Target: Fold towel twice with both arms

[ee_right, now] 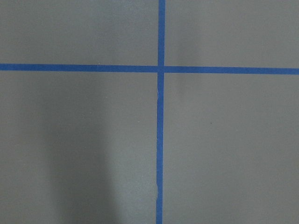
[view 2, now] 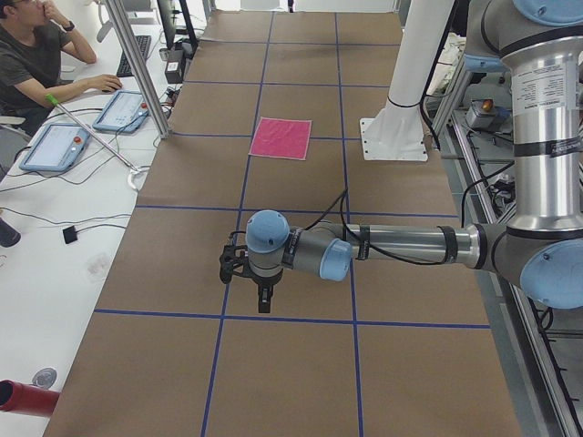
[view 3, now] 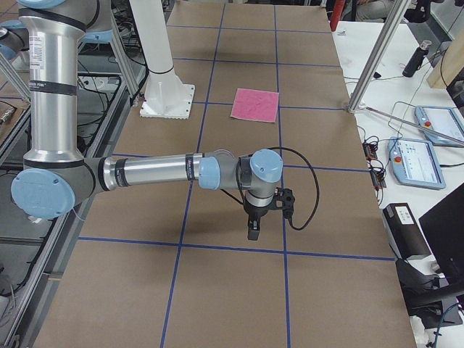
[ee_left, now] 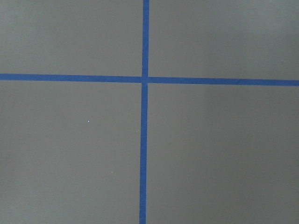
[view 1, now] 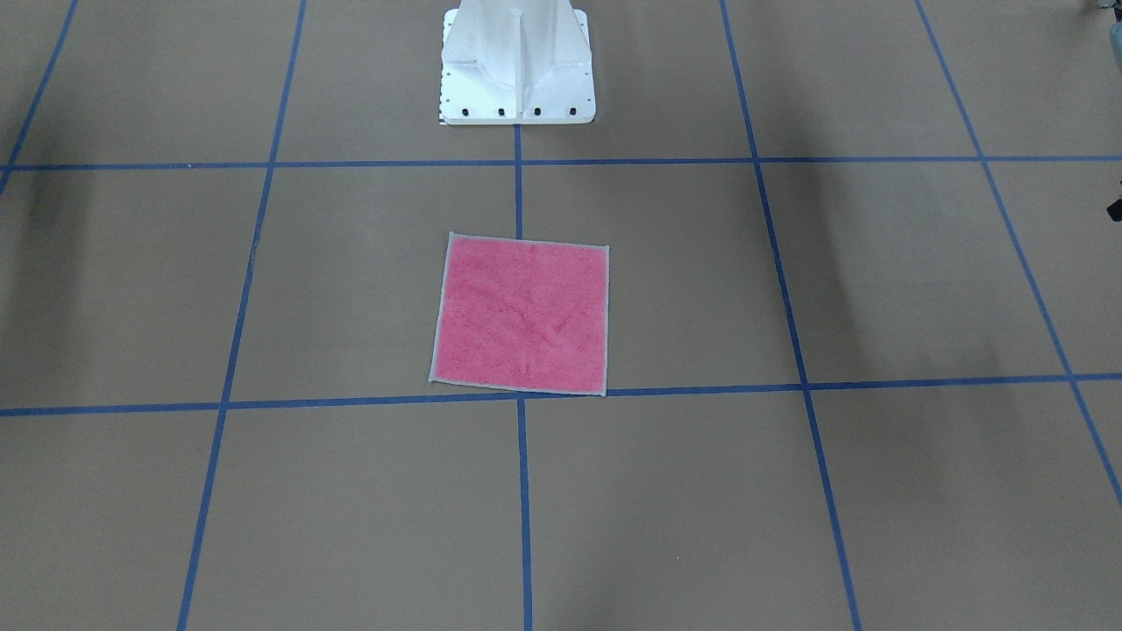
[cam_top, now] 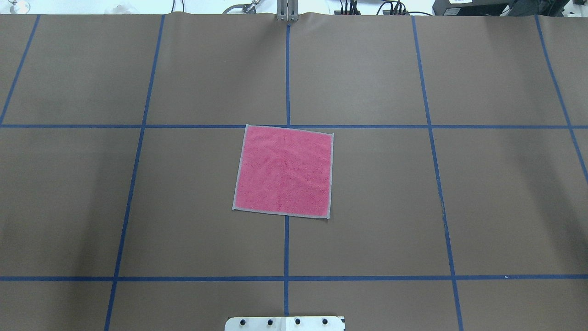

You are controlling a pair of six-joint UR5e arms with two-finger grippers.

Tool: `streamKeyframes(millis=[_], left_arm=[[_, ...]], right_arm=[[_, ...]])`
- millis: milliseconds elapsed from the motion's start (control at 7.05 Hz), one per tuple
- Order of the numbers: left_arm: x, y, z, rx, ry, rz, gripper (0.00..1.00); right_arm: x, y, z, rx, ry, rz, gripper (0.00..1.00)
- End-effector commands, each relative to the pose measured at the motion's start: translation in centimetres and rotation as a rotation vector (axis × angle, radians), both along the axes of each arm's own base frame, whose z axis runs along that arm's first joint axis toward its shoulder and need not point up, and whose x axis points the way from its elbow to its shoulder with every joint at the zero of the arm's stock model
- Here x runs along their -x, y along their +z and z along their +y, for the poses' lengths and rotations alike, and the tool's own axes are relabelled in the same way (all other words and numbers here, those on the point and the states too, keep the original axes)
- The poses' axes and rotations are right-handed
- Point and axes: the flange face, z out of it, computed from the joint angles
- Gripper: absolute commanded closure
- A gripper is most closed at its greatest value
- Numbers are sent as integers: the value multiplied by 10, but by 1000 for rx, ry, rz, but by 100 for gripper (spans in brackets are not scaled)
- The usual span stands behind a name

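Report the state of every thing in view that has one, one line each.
towel: flat, unfolded, pink face up, nothing touching it.
left gripper: points down over the table, well apart from the towel; open or shut cannot be told.
right gripper: likewise.

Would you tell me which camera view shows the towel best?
Overhead exterior: the towel lies flat, all four edges visible. Front-facing shows it similarly; side views, small and distant; wrist views, not at all.

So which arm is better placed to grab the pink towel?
Neither wins. The towel lies flat, roughly centred on the middle tape line, while the left gripper and right gripper hang far off at opposite ends. Both must travel about equally.
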Motion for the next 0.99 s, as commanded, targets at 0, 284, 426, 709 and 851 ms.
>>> streamKeyframes(millis=[0, 284, 426, 709, 851], left_arm=[[-20, -42, -24, 45, -102, 49, 0], [-73, -77, -32, 85, -123, 102, 3], [-117, -104, -37, 126, -103, 124, 3], [-194, -162, -50, 158, -62, 171, 1], [-217, -190, -50, 214, -96, 200, 1]], right_arm=[[21, -8, -3, -6, -38, -44, 0], [73, -31, -15, -46, -135, -53, 0], [91, -54, -18, -21, -104, -87, 0], [157, -108, -20, -32, 0, -177, 0], [200, -133, -17, -25, 79, -206, 0]])
